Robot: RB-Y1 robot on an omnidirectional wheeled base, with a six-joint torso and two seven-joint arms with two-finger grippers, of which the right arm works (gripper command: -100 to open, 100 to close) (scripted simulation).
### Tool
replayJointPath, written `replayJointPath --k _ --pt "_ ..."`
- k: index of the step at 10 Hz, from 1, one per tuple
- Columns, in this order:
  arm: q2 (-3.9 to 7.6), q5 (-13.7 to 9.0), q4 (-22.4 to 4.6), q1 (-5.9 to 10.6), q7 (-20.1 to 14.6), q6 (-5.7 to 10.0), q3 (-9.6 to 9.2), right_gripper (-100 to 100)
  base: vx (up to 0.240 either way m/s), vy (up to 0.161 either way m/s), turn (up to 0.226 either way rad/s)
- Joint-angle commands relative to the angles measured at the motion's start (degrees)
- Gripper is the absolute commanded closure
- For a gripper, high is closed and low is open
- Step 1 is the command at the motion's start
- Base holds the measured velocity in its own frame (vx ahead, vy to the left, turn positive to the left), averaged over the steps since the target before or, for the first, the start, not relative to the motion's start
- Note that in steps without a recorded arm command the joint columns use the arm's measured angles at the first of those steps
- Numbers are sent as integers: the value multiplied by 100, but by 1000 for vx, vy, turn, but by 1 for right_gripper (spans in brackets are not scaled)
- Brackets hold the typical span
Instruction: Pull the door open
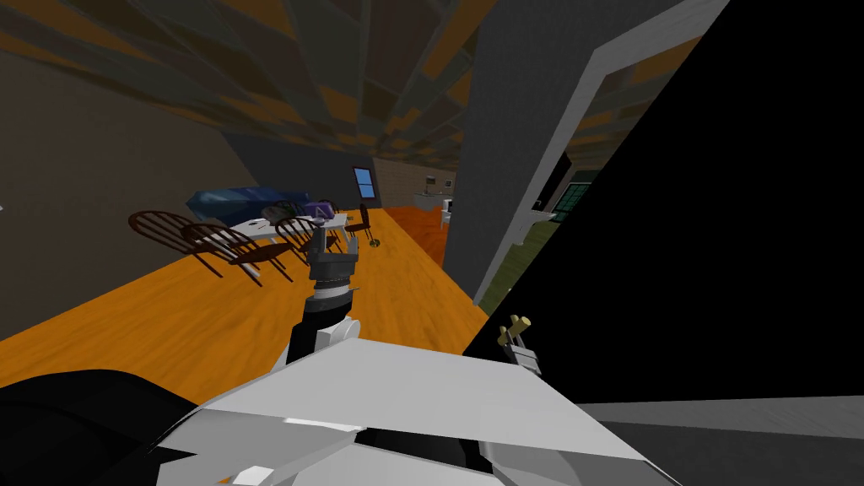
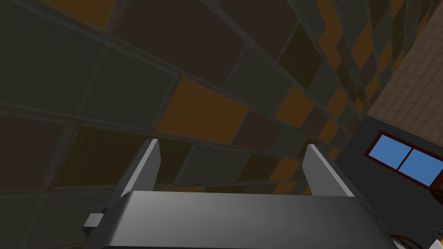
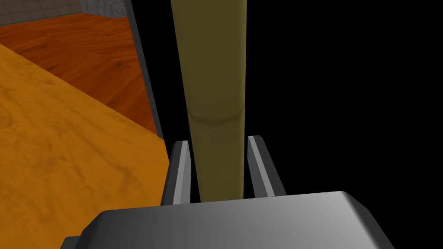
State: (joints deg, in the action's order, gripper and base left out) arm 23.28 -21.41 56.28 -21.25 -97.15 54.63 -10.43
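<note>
The door (image 1: 717,211) is a flat black slab, swung partly out of its light grey frame (image 1: 548,169) on my right. Its handle (image 3: 214,86) is an olive-tan bar, seen small in the head view as a tan handle (image 1: 514,326) at the door's near edge. My right gripper (image 3: 218,140) is shut on this bar, one finger pressing each side; in the head view the right gripper (image 1: 525,356) sits just under the handle. My left gripper (image 1: 335,239) is raised in front of me and points upward; the left gripper (image 2: 232,145) is open and holds nothing.
An orange wood floor (image 1: 211,312) stretches ahead and to the left. A white table (image 1: 287,226) with several dark chairs (image 1: 219,240) and a blue sofa (image 1: 232,202) stand further off. A grey wall (image 1: 498,152) borders the doorway.
</note>
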Motion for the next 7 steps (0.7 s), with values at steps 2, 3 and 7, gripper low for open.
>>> replayJointPath --k 2,3,7 --pt "100 62 -84 -45 -124 179 -87 100 -212 -39 162" --pt "139 87 -116 -62 -172 248 -121 100 -214 -10 119" --pt "293 182 -245 -131 -362 523 -254 100 -200 -34 112"
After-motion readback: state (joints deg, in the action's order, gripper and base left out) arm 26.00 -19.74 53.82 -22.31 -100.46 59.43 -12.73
